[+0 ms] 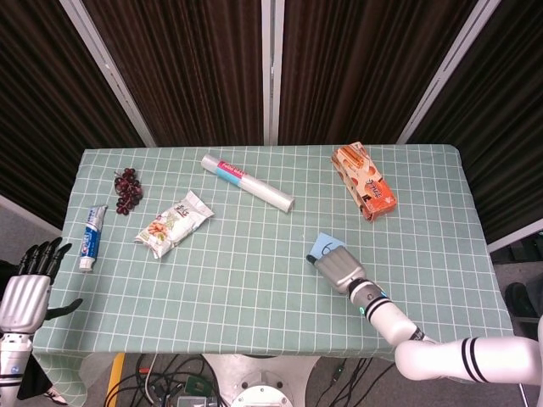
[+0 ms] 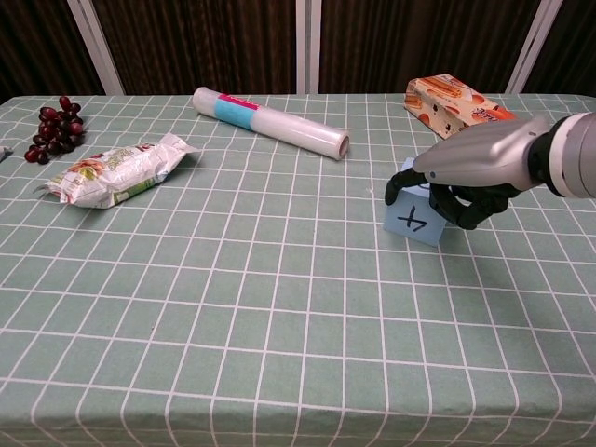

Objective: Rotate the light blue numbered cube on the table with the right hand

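The light blue numbered cube (image 2: 415, 220) sits right of the table's middle, its near face showing a dark handwritten mark. In the head view only the cube's (image 1: 325, 246) far part shows beyond my hand. My right hand (image 2: 458, 186) covers it from above and behind, the dark fingers (image 2: 466, 207) curled down its right side and the thumb on its left top corner, so it grips the cube. My right hand (image 1: 339, 267) reaches in from the table's near right. My left hand (image 1: 30, 284) hangs off the table's left edge, fingers apart and empty.
An orange snack box (image 1: 365, 181) lies at the far right. A plastic-wrap roll (image 2: 270, 122) lies far centre, a snack bag (image 2: 116, 171) to its left, dark grapes (image 2: 54, 128) at far left, and a toothpaste tube (image 1: 91, 236) near the left edge.
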